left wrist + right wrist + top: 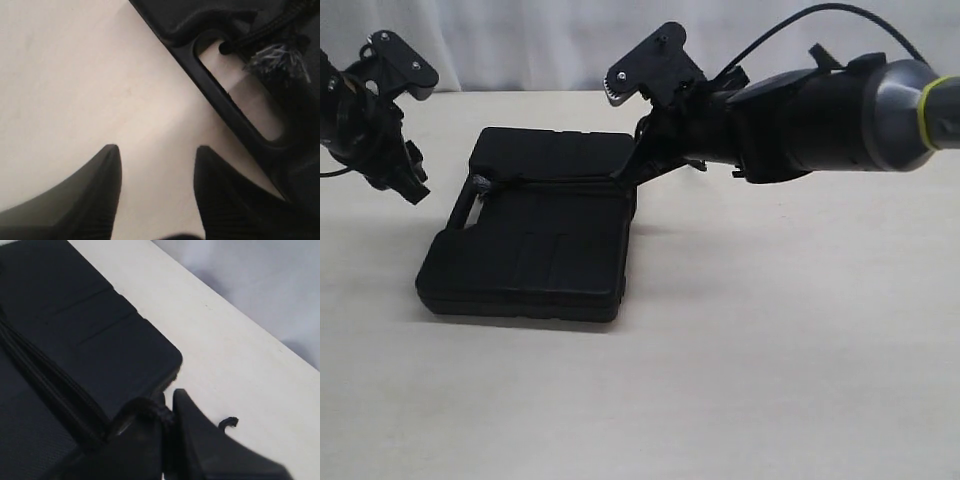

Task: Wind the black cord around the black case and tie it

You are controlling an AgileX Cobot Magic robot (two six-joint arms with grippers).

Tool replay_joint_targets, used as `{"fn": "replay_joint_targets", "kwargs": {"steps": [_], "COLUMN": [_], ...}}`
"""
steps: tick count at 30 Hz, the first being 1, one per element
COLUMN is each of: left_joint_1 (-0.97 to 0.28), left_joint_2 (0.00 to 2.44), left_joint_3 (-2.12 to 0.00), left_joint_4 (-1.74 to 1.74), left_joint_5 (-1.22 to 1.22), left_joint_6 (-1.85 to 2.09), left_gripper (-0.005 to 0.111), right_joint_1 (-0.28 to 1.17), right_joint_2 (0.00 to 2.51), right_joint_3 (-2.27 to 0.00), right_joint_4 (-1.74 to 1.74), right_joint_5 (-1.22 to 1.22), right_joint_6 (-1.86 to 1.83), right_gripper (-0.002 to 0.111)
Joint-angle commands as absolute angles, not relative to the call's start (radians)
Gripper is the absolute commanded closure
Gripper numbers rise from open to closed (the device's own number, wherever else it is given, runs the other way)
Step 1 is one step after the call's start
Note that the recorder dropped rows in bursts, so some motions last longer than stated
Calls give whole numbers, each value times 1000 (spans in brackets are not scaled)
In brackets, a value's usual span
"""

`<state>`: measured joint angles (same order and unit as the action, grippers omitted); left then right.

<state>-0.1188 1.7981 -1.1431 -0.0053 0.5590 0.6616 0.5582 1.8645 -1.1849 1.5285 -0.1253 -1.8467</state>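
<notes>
The black case (535, 260) lies flat on the table, left of the middle, its handle cut-out (240, 95) toward the left arm. The black cord (555, 180) runs taut across the lid from a knot with a frayed tuft (277, 60) at the handle to the case's right edge. There my right gripper (164, 400) is shut on the cord (161, 412), and a short cord end (229, 422) sticks out past its finger. My left gripper (157, 152) hovers open over bare table just beside the handle side, with nothing between its fingers.
The beige table (770, 350) stretches wide in front and to the right. A white curtain (540, 40) hangs behind the table's far edge. The right arm's bulky body (820, 115) reaches in from the right above the table.
</notes>
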Motion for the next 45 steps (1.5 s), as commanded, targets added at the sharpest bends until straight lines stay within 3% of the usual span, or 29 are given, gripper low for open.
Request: {"fn": "replay_joint_targets", "kwargs": {"steps": [1,5,13,21,32,37,45], "left_joint_1": [-119,-119,-119,-119,-119,-119,-119], "left_joint_2": [1830,1832,1832,1832,1832,1832,1832], "left_joint_3": [-1142,-1142,-1142,-1142,-1142,-1142,-1142], "left_joint_4": [-14,-14,-14,-14,-14,-12,-12], "left_joint_5": [564,562,562,553,541,541,539], "left_joint_6": [657,661,661,661,661,661,661], "left_gripper": [62,62,62,62,62,62,62], "right_joint_1": [550,550,548,548,531,482,270], "right_joint_2": [1837,1837,1837,1837,1837,1837,1837], "right_joint_3": [-1187,-1187,-1132,-1083,-1072,-1068,-1044], "right_joint_4": [1534,1534,1532,1664,1744,1744,1744], "right_joint_5": [-44,-64,-325,-378,-633,-560,-73], "right_joint_6": [-1835,-1835,-1942,-2120,-2071,-2004,-1920], "right_gripper": [104,104,104,73,72,71,70]}}
